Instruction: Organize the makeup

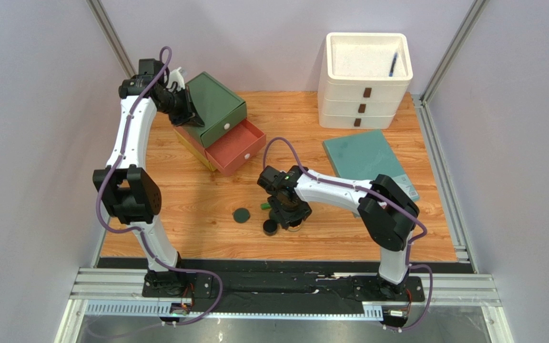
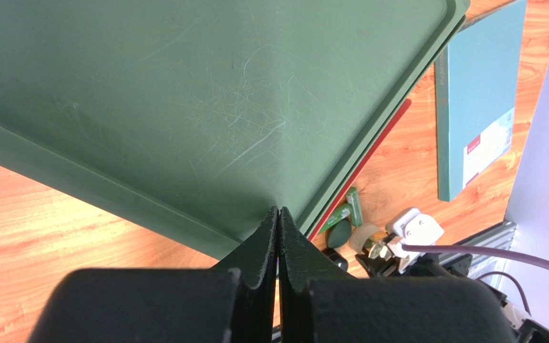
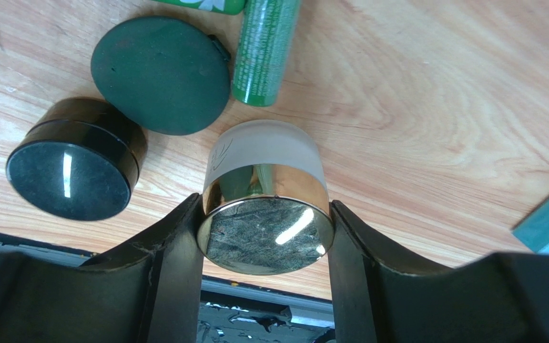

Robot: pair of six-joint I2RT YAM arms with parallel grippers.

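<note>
right gripper [image 3: 264, 211]: jaws clamped on both sides of the gold-capped jar [image 3: 263, 161]; it's standing by the worktop [image 3: 435, 107] near edge, roughly mid-width | jar: looks rigid and weighty; shiny cap's probably slick, so the frosted body seems the safer hold | left gripper [image 2: 278, 218]: jaws together over the green drawer box [image 2: 184, 107]

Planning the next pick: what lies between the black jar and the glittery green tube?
The dark green compact lies between the black jar and the glittery green tube; right wrist view shows it.
</note>
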